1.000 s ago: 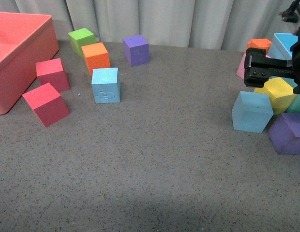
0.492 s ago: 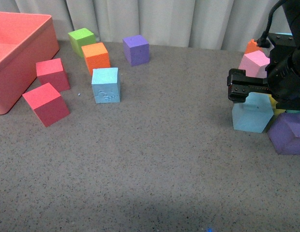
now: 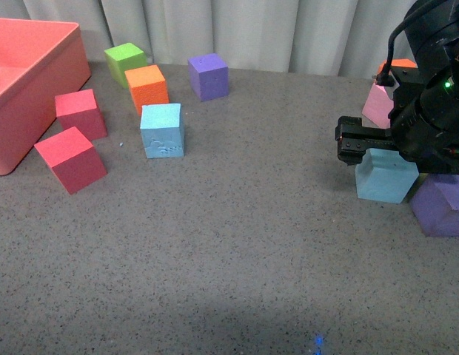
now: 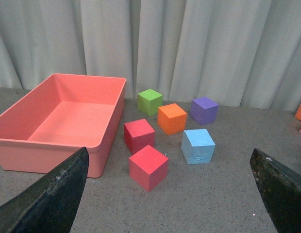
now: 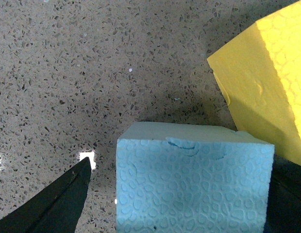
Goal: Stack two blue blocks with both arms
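Observation:
A scuffed sky-blue block (image 3: 162,130) sits left of centre on the grey table; it also shows in the left wrist view (image 4: 198,146). The plain sky-blue block (image 3: 385,177) sits at the right. My right gripper (image 3: 377,144) is open and hangs just above this block; in the right wrist view the block (image 5: 194,179) fills the gap between the two black fingers (image 5: 58,204). My left gripper (image 4: 172,194) is open and empty, away from the blocks; it is out of the front view.
A large pink bin (image 3: 26,81) stands at the far left. Two red cubes (image 3: 70,158), an orange cube (image 3: 146,86), a green cube (image 3: 125,61) and a purple cube (image 3: 208,75) lie near the scuffed block. A purple cube (image 3: 440,205), a pink cube (image 3: 379,105) and a yellow cube (image 5: 267,77) crowd the plain block.
My right arm has moved left and down, from beside the right-hand cluster to directly over the plain blue block. The blocks have not moved.

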